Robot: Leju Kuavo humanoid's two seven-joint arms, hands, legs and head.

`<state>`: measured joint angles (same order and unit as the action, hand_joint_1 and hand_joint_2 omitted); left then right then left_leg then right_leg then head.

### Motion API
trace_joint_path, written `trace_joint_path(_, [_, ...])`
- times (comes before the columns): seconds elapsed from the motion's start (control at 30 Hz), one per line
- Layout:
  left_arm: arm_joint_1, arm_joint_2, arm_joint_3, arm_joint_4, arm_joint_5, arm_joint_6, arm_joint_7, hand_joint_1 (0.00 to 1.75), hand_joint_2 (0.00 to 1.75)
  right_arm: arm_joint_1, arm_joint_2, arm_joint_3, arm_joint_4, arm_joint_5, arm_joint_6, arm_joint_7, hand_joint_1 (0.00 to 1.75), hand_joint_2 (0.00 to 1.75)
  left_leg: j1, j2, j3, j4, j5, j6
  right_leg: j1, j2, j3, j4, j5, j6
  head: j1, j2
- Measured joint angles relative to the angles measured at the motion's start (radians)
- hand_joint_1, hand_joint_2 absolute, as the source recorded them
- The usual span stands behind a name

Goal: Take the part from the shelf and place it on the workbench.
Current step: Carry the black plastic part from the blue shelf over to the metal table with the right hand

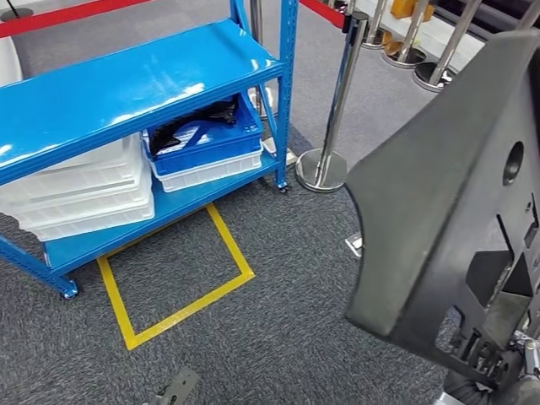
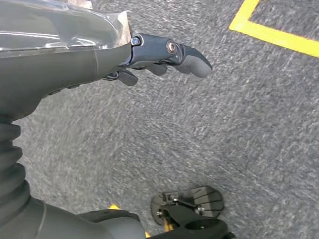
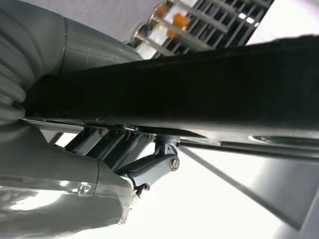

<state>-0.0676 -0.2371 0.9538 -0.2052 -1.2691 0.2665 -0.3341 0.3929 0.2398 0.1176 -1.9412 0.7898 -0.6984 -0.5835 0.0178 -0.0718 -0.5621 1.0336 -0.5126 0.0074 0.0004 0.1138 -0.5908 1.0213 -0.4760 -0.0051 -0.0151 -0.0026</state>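
Note:
The part [image 1: 440,194] is a large dark grey plastic panel with cut-outs. It is held up close at the right of the head view, hiding what lies behind it. My right hand [image 3: 124,164] grips it from beneath, and the part [image 3: 188,84] runs as a black band across the right wrist view. My left hand [image 2: 165,52] hangs over grey carpet with its fingers stretched out and nothing in them. The blue shelf [image 1: 127,84] stands at the upper left, away from both hands.
On the shelf's lower level sit a blue bin [image 1: 203,139] holding black parts and stacked white bins [image 1: 83,186]. A yellow tape square [image 1: 178,312] marks the carpet before the shelf. Chrome stanchions [image 1: 321,169] with red belts stand behind and right.

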Motion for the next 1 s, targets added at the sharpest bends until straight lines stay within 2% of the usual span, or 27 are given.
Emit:
trace_joint_path(0.03, [0.000,0.000,0.001,0.000,0.000,0.000,0.001,0.00,1.75,0.003,0.005,-0.007,-0.003,-0.005,0.000,-0.008,1.75,1.75,0.000,0.007,0.002,-0.006,0.000,0.001,-0.002,0.010,-0.003,-0.001,0.002,0.007,0.000,0.000])
trace_joint_path(0.07, [-0.002,0.000,0.001,0.000,-0.001,0.000,0.002,0.00,1.75,0.007,0.009,-0.014,-0.007,-0.008,0.000,-0.014,1.75,1.75,0.001,0.016,0.004,-0.009,0.003,0.005,-0.003,0.011,-0.005,0.000,0.001,0.012,0.000,0.000])
trace_joint_path(0.13, [-0.004,-0.001,0.003,0.000,-0.001,0.002,0.001,0.00,1.75,0.010,0.015,-0.027,-0.014,-0.013,-0.001,-0.024,1.75,1.75,0.007,0.037,0.009,-0.016,0.006,0.013,0.000,-0.028,-0.023,0.040,-0.027,0.023,0.003,0.000])
trace_joint_path(0.2, [-0.002,-0.001,0.003,0.000,-0.002,0.002,-0.002,0.00,1.75,0.008,0.018,-0.035,-0.019,-0.015,-0.001,-0.030,1.75,1.75,0.008,0.063,0.013,-0.017,0.004,0.016,-0.003,-0.083,-0.081,0.160,-0.088,0.035,0.006,0.000])
trace_joint_path(0.23, [-0.001,-0.001,0.003,0.000,-0.002,0.002,-0.004,0.00,1.75,0.008,0.019,-0.038,-0.019,-0.016,-0.001,-0.033,1.75,1.75,0.008,0.077,0.014,-0.017,0.002,0.017,-0.007,-0.095,-0.116,0.227,-0.114,0.040,0.006,0.000])
trace_joint_path(0.27, [0.000,-0.001,0.004,0.000,-0.001,0.002,-0.007,0.00,1.75,0.009,0.021,-0.042,-0.019,-0.017,-0.001,-0.034,1.75,1.75,0.008,0.090,0.015,-0.017,0.000,0.016,-0.012,-0.102,-0.140,0.273,-0.125,0.045,0.006,0.000])
trace_joint_path(0.3, [0.000,-0.001,0.004,0.000,-0.001,0.002,-0.010,0.00,1.75,0.010,0.022,-0.046,-0.020,-0.017,-0.001,-0.036,1.75,1.75,0.009,0.102,0.017,-0.017,-0.002,0.014,-0.016,-0.106,-0.146,0.283,-0.117,0.050,0.006,0.000])
trace_joint_path(0.33, [-0.001,-0.001,0.005,0.000,-0.001,0.002,-0.013,0.00,1.75,0.011,0.023,-0.050,-0.020,-0.018,-0.001,-0.037,1.75,1.75,0.010,0.112,0.020,-0.017,-0.005,0.011,-0.019,-0.111,-0.131,0.251,-0.092,0.053,0.006,0.000])
trace_joint_path(0.4, [-0.003,-0.002,0.005,0.000,-0.003,0.002,-0.017,0.00,1.75,0.011,0.026,-0.054,-0.023,-0.019,-0.001,-0.042,1.75,1.75,0.011,0.129,0.031,-0.017,-0.014,0.001,-0.020,-0.140,-0.058,0.113,-0.025,0.055,0.006,0.000])
trace_joint_path(0.43, [-0.004,-0.002,0.005,0.000,-0.004,0.003,-0.017,0.00,1.75,0.011,0.028,-0.056,-0.025,-0.019,-0.001,-0.044,1.75,1.75,0.010,0.136,0.035,-0.017,-0.018,-0.005,-0.017,-0.153,-0.028,0.054,-0.004,0.050,0.005,0.000])
trace_joint_path(0.47, [-0.004,-0.003,0.005,0.000,-0.007,0.003,-0.017,0.00,1.75,0.011,0.030,-0.058,-0.028,-0.019,-0.001,-0.046,1.75,1.75,0.009,0.142,0.038,-0.017,-0.022,-0.012,-0.014,-0.163,-0.011,0.018,0.005,0.043,0.004,0.000])
trace_joint_path(0.5, [-0.004,-0.003,0.005,0.000,-0.010,0.003,-0.017,0.00,1.75,0.012,0.031,-0.060,-0.030,-0.019,-0.001,-0.047,1.75,1.75,0.007,0.148,0.041,-0.018,-0.024,-0.018,-0.009,-0.165,-0.008,0.008,0.002,0.034,0.004,0.000])
trace_joint_path(0.57, [-0.004,-0.004,0.005,0.000,-0.014,0.003,-0.016,0.00,1.75,0.015,0.034,-0.063,-0.033,-0.019,-0.001,-0.047,1.75,1.75,0.009,0.161,0.047,-0.022,-0.029,-0.029,-0.007,-0.146,-0.011,0.006,0.001,0.016,0.004,0.000])
trace_joint_path(0.63, [-0.006,-0.005,0.005,0.000,-0.015,0.003,-0.017,0.00,1.75,0.017,0.037,-0.068,-0.036,-0.017,-0.001,-0.047,1.75,1.75,0.012,0.143,0.040,0.007,-0.056,-0.034,-0.009,-0.130,-0.007,-0.001,0.003,0.000,0.002,0.000])
trace_joint_path(0.67, [-0.006,-0.005,0.005,0.000,-0.014,0.002,-0.018,0.00,1.75,0.018,0.039,-0.070,-0.038,-0.015,-0.001,-0.047,1.75,1.75,0.012,0.124,0.020,0.054,-0.084,-0.033,-0.010,-0.122,-0.003,-0.003,0.003,-0.006,0.001,0.000])
trace_joint_path(0.73, [-0.004,-0.005,0.005,0.000,-0.014,0.002,-0.020,0.00,1.75,0.019,0.042,-0.073,-0.039,-0.013,-0.001,-0.047,1.75,1.75,0.007,0.093,-0.047,0.191,-0.144,-0.028,-0.006,-0.104,-0.001,-0.004,0.001,-0.015,-0.001,0.000])
trace_joint_path(0.77, [-0.002,-0.005,0.005,0.000,-0.013,0.003,-0.021,0.00,1.75,0.020,0.042,-0.075,-0.039,-0.013,0.000,-0.046,1.75,1.75,0.004,0.087,-0.079,0.248,-0.159,-0.025,-0.003,-0.092,0.000,-0.003,0.000,-0.018,-0.001,0.000])
trace_joint_path(0.8, [0.000,-0.005,0.005,0.000,-0.013,0.003,-0.022,0.00,1.75,0.021,0.043,-0.077,-0.039,-0.013,0.000,-0.046,1.75,1.75,0.001,0.084,-0.098,0.271,-0.153,-0.021,0.000,-0.079,0.002,-0.003,-0.001,-0.020,-0.001,0.000])
trace_joint_path(0.83, [0.001,-0.005,0.005,0.000,-0.013,0.003,-0.024,0.00,1.75,0.023,0.043,-0.079,-0.039,-0.014,0.000,-0.046,1.75,1.75,-0.002,0.081,-0.099,0.254,-0.127,-0.015,0.003,-0.065,0.006,-0.003,-0.002,-0.021,-0.001,0.000])
trace_joint_path(0.87, [0.000,-0.005,0.006,0.000,-0.013,0.003,-0.025,0.00,1.75,0.024,0.043,-0.080,-0.039,-0.014,0.000,-0.046,1.75,1.75,-0.005,0.074,-0.083,0.201,-0.085,-0.007,0.006,-0.052,0.010,-0.003,-0.004,-0.022,-0.001,0.000])
trace_joint_path(0.9, [0.000,-0.005,0.006,0.000,-0.013,0.003,-0.028,0.00,1.75,0.025,0.043,-0.081,-0.039,-0.014,0.000,-0.046,1.75,1.75,-0.008,0.054,-0.059,0.132,-0.041,0.002,0.007,-0.040,0.013,-0.003,-0.006,-0.022,-0.001,0.000])
trace_joint_path(0.93, [-0.001,-0.004,0.006,0.000,-0.013,0.004,-0.030,0.00,1.75,0.024,0.043,-0.081,-0.039,-0.014,0.000,-0.046,1.75,1.75,-0.008,0.033,-0.036,0.068,-0.009,0.009,0.009,-0.028,0.015,-0.001,-0.008,-0.021,0.000,0.000])
trace_joint_path(0.97, [-0.002,-0.004,0.006,0.000,-0.013,0.004,-0.032,0.00,1.75,0.024,0.043,-0.082,-0.039,-0.015,0.000,-0.046,1.75,1.75,-0.009,0.014,-0.020,0.025,0.008,0.012,0.008,-0.017,0.013,0.000,-0.008,-0.018,0.000,0.000])
trace_joint_path(1.0, [-0.002,-0.004,0.006,0.000,-0.013,0.005,-0.032,0.00,1.75,0.025,0.044,-0.082,-0.039,-0.014,0.000,-0.046,1.75,1.75,-0.009,0.001,-0.013,0.004,0.012,0.014,0.006,-0.008,0.009,0.001,-0.008,-0.013,0.000,0.000])
